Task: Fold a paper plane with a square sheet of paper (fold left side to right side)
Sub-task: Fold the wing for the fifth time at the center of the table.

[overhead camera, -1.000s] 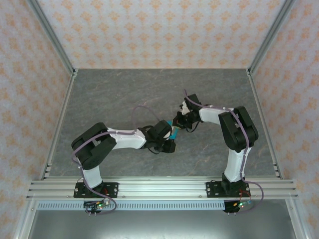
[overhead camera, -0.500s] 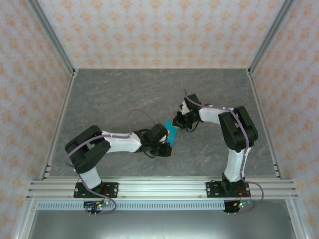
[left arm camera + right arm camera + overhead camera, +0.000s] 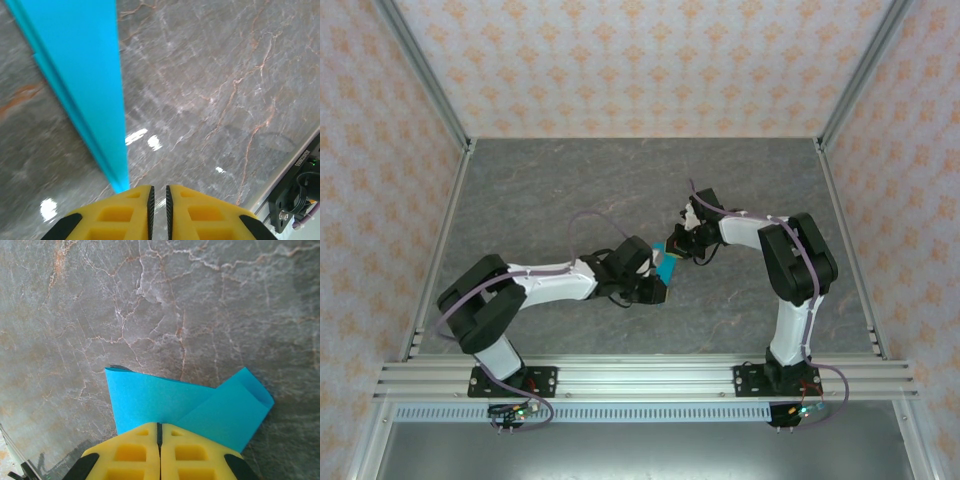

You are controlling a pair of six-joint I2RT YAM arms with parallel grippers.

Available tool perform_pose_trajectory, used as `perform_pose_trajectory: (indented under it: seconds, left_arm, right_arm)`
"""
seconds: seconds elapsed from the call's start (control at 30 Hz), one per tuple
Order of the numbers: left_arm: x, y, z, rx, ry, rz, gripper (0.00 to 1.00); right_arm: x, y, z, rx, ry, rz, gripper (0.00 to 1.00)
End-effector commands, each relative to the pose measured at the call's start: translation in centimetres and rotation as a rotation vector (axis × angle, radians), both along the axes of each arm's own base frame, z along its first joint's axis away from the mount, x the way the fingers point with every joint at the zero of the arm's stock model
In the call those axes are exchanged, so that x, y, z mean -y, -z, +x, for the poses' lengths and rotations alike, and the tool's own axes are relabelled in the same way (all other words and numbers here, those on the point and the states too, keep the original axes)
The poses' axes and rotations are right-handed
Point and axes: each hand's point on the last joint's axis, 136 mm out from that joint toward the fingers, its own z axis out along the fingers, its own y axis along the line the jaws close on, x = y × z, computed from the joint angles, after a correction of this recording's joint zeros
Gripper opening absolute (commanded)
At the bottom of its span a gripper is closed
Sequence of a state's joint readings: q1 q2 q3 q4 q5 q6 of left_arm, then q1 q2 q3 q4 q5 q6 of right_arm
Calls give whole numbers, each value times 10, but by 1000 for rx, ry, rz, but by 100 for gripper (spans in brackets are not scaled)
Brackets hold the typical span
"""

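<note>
While both arms bend in toward each other over the grey marbled table (image 3: 550, 190), the folded paper (image 3: 665, 263) shows as a narrow bright cyan strip between their tips. It is about mid-table, a little nearer the table's front edge than its back.

The right gripper (image 3: 678, 245) comes at it from the back-right of the table's middle. From the right wrist, that gripper (image 3: 160, 427) has its yellow fingers pressed flat together, only a hairline seam between them. It is pinching the folded paper (image 3: 165, 405) by its near edge. One broad layer spreads to the left with a straight top edge. A second flap crosses over it to the right and ends in a small turned-over corner. There is a thin dark shadow on the table (image 3: 150, 300) at the paper's left corner.

The left gripper (image 3: 657, 288) is on the front-left side of the table's middle. Seen from its own wrist, this gripper (image 3: 159, 192) has its yellow fingers (image 3: 122, 210) parted by a narrow slit, and I see no paper in that slit. The folded paper (image 3: 85, 75) runs as a long blurred band, narrowing until it ends right at the tip of the left-hand finger. Whether it touches that finger, I cannot tell. Beyond it lies the table (image 3: 225, 75).
</note>
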State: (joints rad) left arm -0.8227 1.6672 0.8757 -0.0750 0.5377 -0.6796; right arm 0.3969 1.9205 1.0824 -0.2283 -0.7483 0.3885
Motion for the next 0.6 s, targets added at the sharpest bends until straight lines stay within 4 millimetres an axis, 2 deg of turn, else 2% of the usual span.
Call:
perform_pose_trajectory:
  seconds: [0.0, 0.17, 0.3, 0.43, 0.57]
  left_arm:
    - [15, -7, 7, 11, 34, -33, 19]
    - [7, 15, 17, 6, 3, 36, 19]
    - [-3, 36, 16, -21, -24, 80, 18]
    - [-12, 49, 11, -38, -49, 98, 15]
    - [-13, 57, 7, -49, -66, 64, 8]
  right_arm:
    - [24, 42, -9, -53, 32, -167, 6]
    - [22, 39, -8, -47, 30, -159, 6]
    - [19, 28, -4, -16, 30, -133, 6]
    - [14, 5, 3, 48, 38, -94, 7]
    - [13, -25, 8, 124, 55, -56, 7]
